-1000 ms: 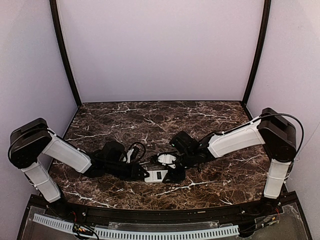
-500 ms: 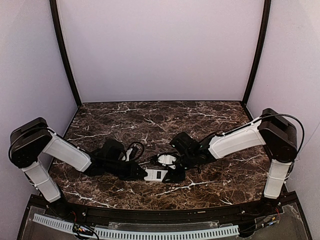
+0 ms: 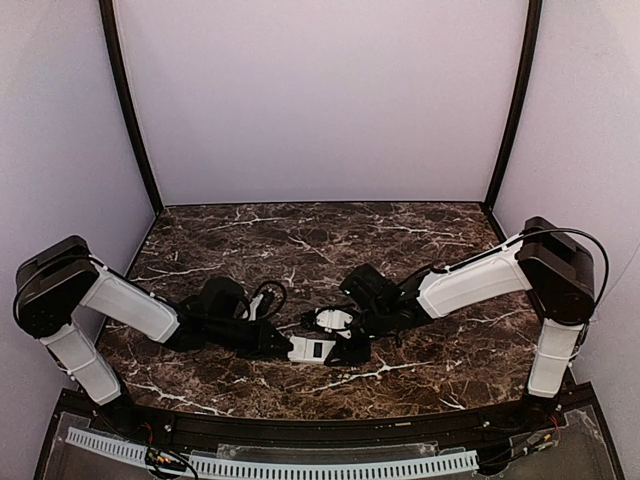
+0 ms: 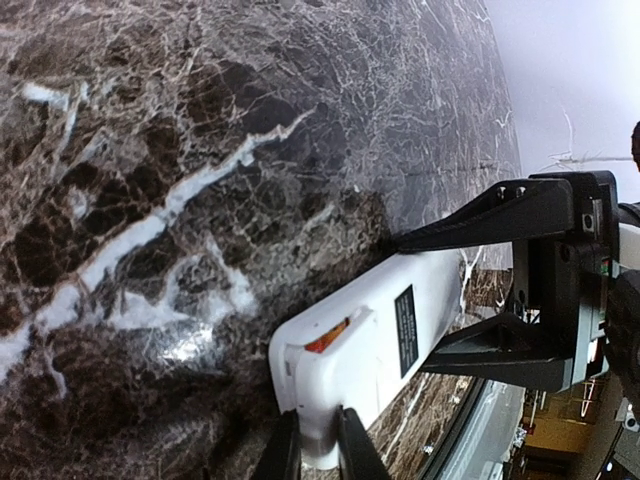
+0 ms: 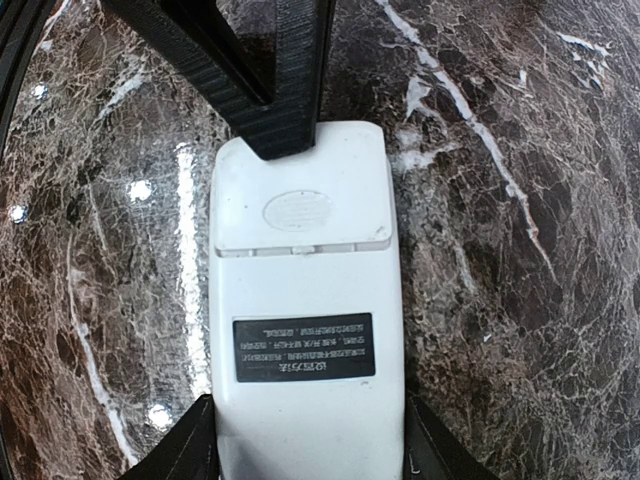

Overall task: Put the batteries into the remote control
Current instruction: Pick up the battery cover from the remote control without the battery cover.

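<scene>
The white remote control (image 3: 314,349) lies back-up on the marble between both grippers. In the right wrist view its back (image 5: 305,290) shows a black label, and the cover plate (image 5: 300,205) sits at its far end. My right gripper (image 5: 308,445) is shut on the remote's sides at the near end. My left gripper (image 4: 320,435) pinches the end of the cover plate (image 4: 345,375). One edge of the plate stands slightly proud, and an orange-red battery (image 4: 327,336) shows in the gap. The second battery is hidden.
The dark marble table (image 3: 300,235) stretches back to the purple walls. A black cable loop (image 3: 268,297) lies by the left wrist. The table's front edge (image 4: 470,430) is close to the remote.
The left arm has shifted very slightly. The remote and the right gripper stay in place.
</scene>
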